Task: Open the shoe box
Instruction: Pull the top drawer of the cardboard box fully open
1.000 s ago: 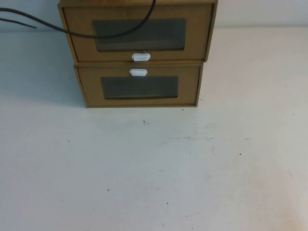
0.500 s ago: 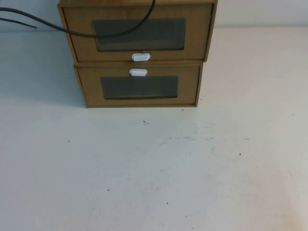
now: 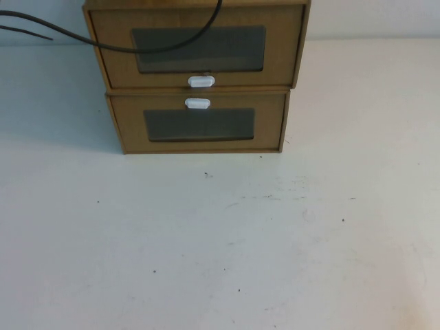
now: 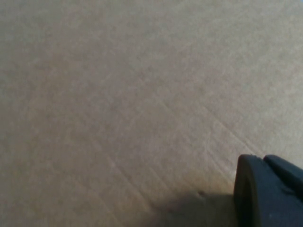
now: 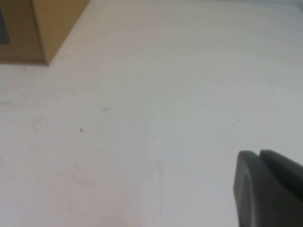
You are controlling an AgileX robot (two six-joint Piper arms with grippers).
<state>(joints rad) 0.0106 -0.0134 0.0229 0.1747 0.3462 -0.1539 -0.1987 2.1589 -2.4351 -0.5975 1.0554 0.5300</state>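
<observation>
As left fingers (image 4: 265, 194) face shoebox (image 4: 118, 94), right fingers (image 5: 265, 189) shut

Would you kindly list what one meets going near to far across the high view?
Bare table, lower shoe box, its white handle, upper box's white handle, upper shoe box. Left gripper is over cardboard, right gripper, jaws shut, over the table; neither shows here.

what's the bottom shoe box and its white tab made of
Bottom shoe box: matte brown cardboard by its flat, fibrous look; window dark, maybe plastic film. Tab: smooth white, likely plastic. Left claw over cardboard; right claw, shut, over table.
</observation>
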